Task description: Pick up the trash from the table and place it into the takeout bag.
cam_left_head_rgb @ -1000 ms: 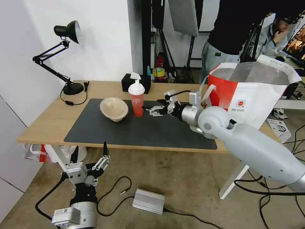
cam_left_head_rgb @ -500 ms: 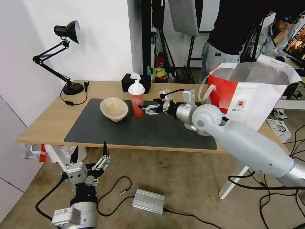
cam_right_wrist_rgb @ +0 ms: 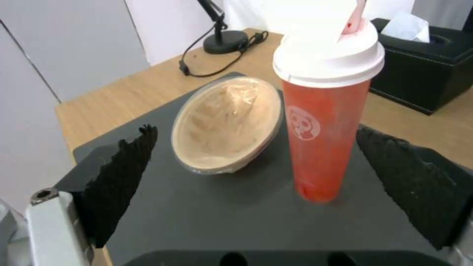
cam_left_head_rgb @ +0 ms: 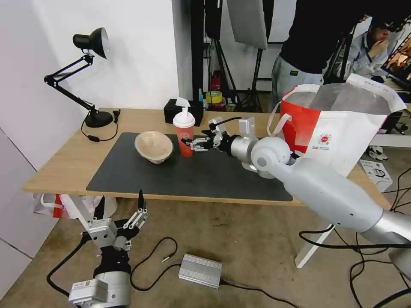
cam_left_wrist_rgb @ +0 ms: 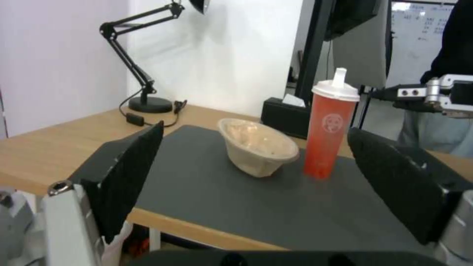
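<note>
The right pincer (cam_left_head_rgb: 191, 143) is held level above the mat (cam_left_head_rgb: 188, 171), jaws spread, just beside the cup (cam_left_head_rgb: 184, 132) but apart from it. The cup stands upright on the mat, capped by a white lid (cam_right_wrist_rgb: 329, 55). The beige bowl (cam_left_head_rgb: 153, 146) is upright just beside the cup. The bag (cam_left_head_rgb: 338, 128) stands open at the right end of the bench (cam_left_head_rgb: 64, 164). The left pincer (cam_left_head_rgb: 121, 209) is parked low in front of the bench, jaws spread and empty.
</note>
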